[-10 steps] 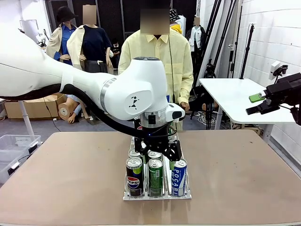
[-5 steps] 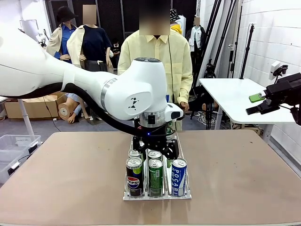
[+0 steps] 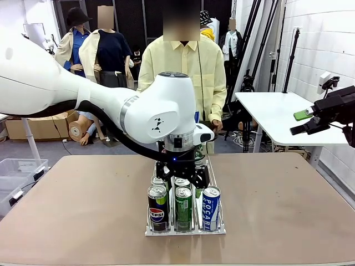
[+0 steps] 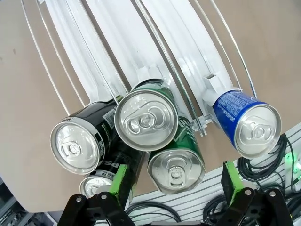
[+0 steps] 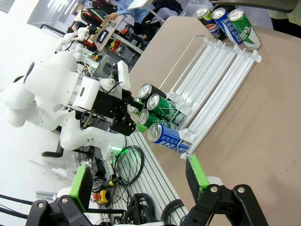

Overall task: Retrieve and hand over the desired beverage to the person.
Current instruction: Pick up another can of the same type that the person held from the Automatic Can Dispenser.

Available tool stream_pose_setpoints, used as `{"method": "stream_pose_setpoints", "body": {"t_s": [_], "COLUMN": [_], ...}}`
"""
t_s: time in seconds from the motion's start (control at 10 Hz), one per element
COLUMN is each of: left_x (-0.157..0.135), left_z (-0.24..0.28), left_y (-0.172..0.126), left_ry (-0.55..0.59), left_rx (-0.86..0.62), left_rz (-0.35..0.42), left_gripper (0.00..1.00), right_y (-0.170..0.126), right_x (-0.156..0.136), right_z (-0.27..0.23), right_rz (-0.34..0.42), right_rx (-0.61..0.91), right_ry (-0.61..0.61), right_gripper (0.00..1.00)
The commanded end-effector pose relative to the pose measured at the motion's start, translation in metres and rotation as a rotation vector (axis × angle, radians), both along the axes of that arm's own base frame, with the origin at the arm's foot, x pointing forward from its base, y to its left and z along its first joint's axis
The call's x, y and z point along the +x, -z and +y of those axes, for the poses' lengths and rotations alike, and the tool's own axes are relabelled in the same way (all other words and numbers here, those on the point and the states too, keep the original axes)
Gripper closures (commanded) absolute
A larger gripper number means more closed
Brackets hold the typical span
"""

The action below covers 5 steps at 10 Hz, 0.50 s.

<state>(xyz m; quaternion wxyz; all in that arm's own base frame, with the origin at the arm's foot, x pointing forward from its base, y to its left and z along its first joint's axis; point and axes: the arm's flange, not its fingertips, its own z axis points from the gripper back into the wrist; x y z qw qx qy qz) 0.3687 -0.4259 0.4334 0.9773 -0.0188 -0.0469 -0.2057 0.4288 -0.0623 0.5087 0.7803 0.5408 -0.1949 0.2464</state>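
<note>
Green can (image 4: 146, 120) mid, blk can (image 4: 75, 148), blue can (image 4: 256, 129), rack (image 4: 181, 37), fingers (image 4: 120, 181) apart

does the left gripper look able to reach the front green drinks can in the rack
Probably yes: the open left gripper hangs above the front green can, top free, neighbouring cans close.

8 cans (image 4: 146, 120) tot., 1 wire rack (image 4: 162, 33), 1 person (image 3: 186, 72).

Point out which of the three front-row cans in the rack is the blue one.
The Pocari can at the row's right end in the front view; the middle can is green, the Pepsi can black.
</note>
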Motion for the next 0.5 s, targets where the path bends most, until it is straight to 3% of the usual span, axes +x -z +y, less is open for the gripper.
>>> {"method": "stream_pose_setpoints", "body": {"t_s": [0.0,0.4], "left_x": [0.003,0.008], "left_z": [-0.007,-0.011], "left_y": [0.007,0.020], "left_ry": [-0.032,-0.037], "left_rx": [0.006,0.011], "left_rz": [-0.023,-0.011], "left_gripper": [0.00,0.00], "right_y": [-0.001,-0.001], "right_x": [0.001,0.001], "right_z": [0.001,0.001], "right_rz": [-0.003,-0.003], "right_rx": [0.004,0.004], "right_ry": [0.004,0.004], "right_gripper": [0.00,0.00]}}
